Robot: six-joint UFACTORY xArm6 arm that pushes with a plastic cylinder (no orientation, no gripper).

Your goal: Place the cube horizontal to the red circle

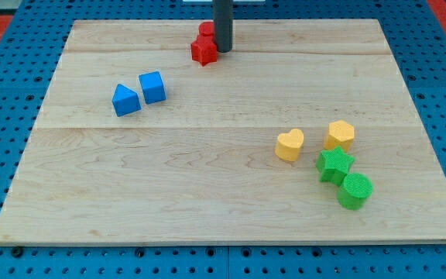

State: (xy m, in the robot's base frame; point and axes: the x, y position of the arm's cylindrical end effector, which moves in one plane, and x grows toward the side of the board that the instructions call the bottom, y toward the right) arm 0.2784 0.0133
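Observation:
A blue cube (152,87) lies at the board's upper left, touching a blue triangle block (125,100) on its left. Two red blocks sit near the top edge at the middle: a star-like red block (203,51) in front and another red block (207,31) behind it, partly hidden by the rod, its shape unclear. My tip (223,49) stands just right of the red blocks, touching or nearly touching them, far to the right of and above the blue cube.
A yellow heart (289,145), a yellow hexagon (339,135), a green star (334,164) and a green cylinder (355,191) cluster at the lower right. The wooden board (207,194) rests on a blue pegboard surface.

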